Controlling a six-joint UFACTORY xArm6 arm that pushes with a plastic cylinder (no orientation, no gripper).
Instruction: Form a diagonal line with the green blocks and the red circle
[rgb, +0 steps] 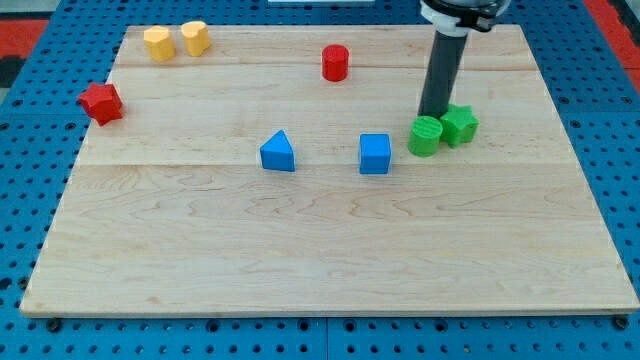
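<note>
Because my tip (433, 116), a bare rod grasping nothing, sits behind the touching green cylinder (425, 137) and green star (459, 125) near the worktop's (300, 260) right edge, a push could shove both together instead of staggering them toward the red circle (335, 63).

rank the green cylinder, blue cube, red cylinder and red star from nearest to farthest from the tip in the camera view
From my tip:
1. green cylinder, right below the tip, at the view's right.
2. blue cube, to the tip's left, mid-board.
3. red cylinder, farther left, toward the view's top.
4. red star, at the board's left edge.
</note>
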